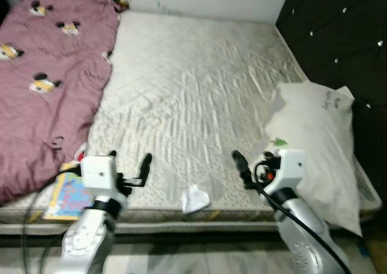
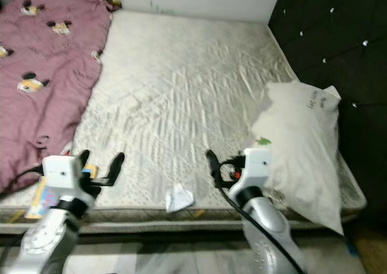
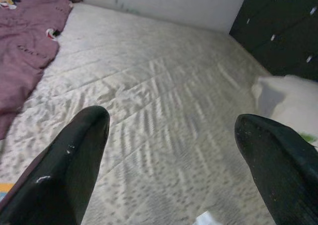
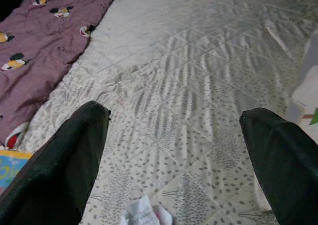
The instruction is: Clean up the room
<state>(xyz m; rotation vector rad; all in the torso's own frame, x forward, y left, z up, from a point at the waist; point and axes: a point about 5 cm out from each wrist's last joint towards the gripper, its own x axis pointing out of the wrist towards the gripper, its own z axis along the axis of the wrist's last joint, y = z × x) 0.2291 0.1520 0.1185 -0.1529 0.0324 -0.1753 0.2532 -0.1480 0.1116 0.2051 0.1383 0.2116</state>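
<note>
Right now a crumpled white paper scrap [image 1: 195, 199] lies at the near edge of the quilted cream mattress [image 1: 187, 98]. Both the left gripper [image 1: 128, 168] and right gripper [image 1: 253, 168] hover spread beside it; a clumsy reach could nudge it off.

One mattress [image 1: 193, 92]. One pink blanket [image 1: 42, 80], far left. One white pillow [image 1: 314, 141], right. One crumpled tissue [image 1: 195, 199], near edge. One colourful book [image 1: 68, 196], near left. Two grippers: left gripper [image 1: 130, 168] and right gripper [image 1: 251, 168], each with fingers spread apart.
</note>
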